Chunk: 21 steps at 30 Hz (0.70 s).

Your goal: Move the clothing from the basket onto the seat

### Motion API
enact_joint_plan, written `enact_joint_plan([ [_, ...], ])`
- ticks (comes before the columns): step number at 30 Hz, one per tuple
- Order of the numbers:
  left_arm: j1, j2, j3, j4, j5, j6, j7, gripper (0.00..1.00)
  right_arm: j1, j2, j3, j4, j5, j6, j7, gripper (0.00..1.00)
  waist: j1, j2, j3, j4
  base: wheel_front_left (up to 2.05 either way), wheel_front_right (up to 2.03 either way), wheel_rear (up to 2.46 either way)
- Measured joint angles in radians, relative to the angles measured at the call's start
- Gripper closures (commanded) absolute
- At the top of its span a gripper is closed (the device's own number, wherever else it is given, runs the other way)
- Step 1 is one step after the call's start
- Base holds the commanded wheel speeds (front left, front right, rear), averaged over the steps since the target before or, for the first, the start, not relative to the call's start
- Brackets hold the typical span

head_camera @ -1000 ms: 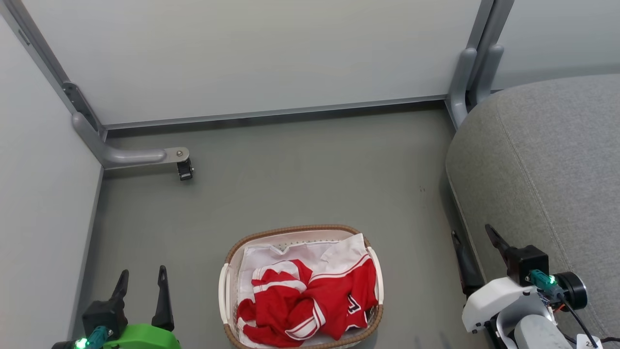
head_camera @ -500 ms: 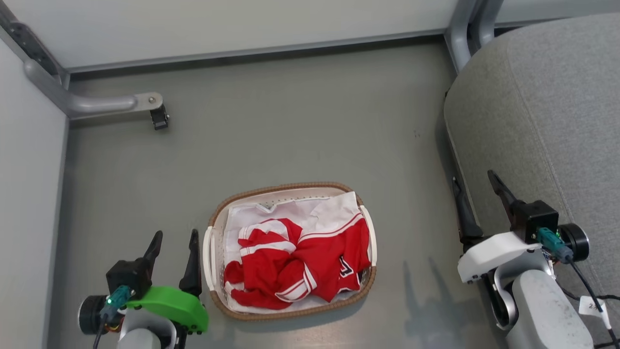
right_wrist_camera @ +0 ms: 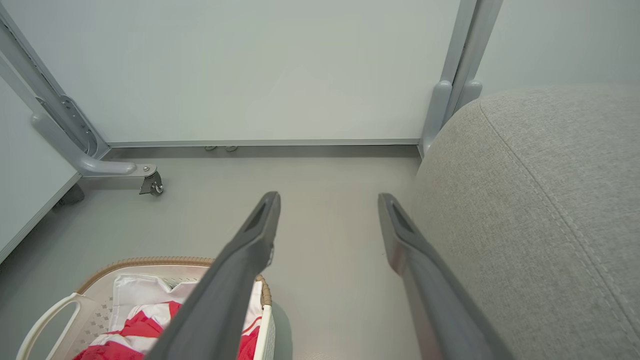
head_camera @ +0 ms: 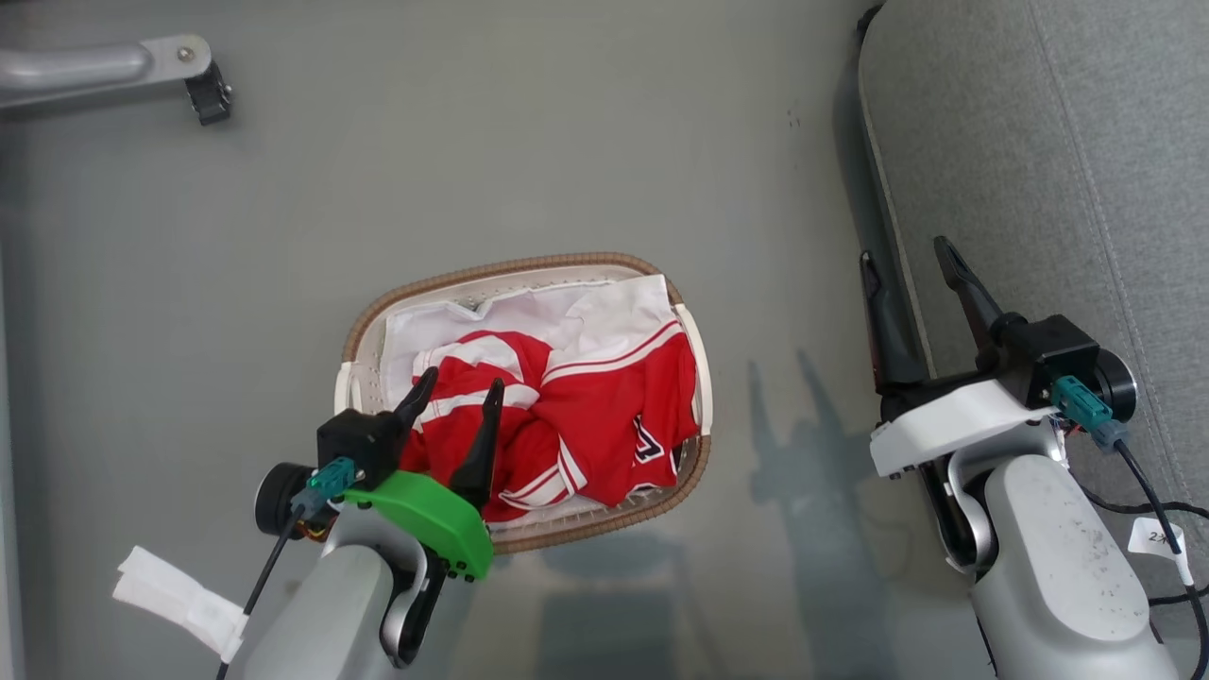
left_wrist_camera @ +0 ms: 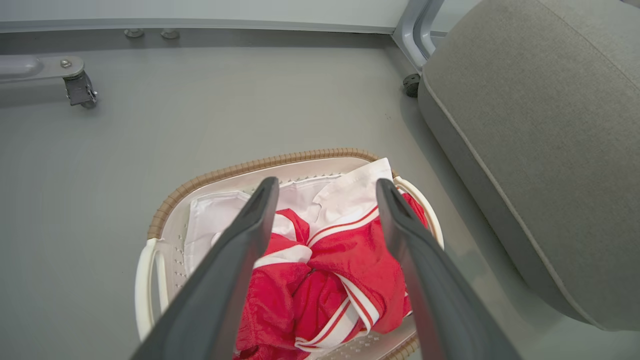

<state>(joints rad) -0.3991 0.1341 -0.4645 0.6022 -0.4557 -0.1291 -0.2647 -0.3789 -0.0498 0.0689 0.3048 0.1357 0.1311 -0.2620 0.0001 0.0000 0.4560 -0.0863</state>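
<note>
The white basket with a brown woven rim stands on the floor, holding crumpled red clothing with white stripes on top of a white cloth. My left gripper hangs open over the basket's near left part, above the red fabric and apart from it. In the left wrist view the clothing lies between and below my open fingers. My right gripper is open beside the left edge of the grey seat, holding nothing. The seat lies right of it in the right wrist view.
A grey metal frame leg with a caster reaches in at the far left. White partition panels close off the back. A strip of white tape hangs by my left forearm. Grey floor lies open beyond the basket.
The head camera has tilted down, so the whole scene slid up. My left gripper has moved right from beside the basket to over its near left part. The right gripper stays open by the seat.
</note>
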Motion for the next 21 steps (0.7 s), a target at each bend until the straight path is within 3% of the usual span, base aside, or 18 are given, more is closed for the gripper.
enact_joint_plan([
  [9, -0.133, 0.014, -0.247, 0.094, -0.179, 0.000, 0.000, 0.00, -0.053, 0.000, 0.058, -0.053, 0.016, 0.000, 0.000, 0.00, 0.0000, 0.0000, 0.128, -0.036, 0.00, 0.00, 0.00],
  [21, -0.262, 0.053, -0.489, 0.221, -0.374, 0.000, 0.000, 0.00, -0.069, 0.000, 0.101, -0.091, 0.055, 0.000, 0.000, 0.00, -0.0001, 0.0000, 0.261, -0.102, 0.00, 0.00, 0.00],
])
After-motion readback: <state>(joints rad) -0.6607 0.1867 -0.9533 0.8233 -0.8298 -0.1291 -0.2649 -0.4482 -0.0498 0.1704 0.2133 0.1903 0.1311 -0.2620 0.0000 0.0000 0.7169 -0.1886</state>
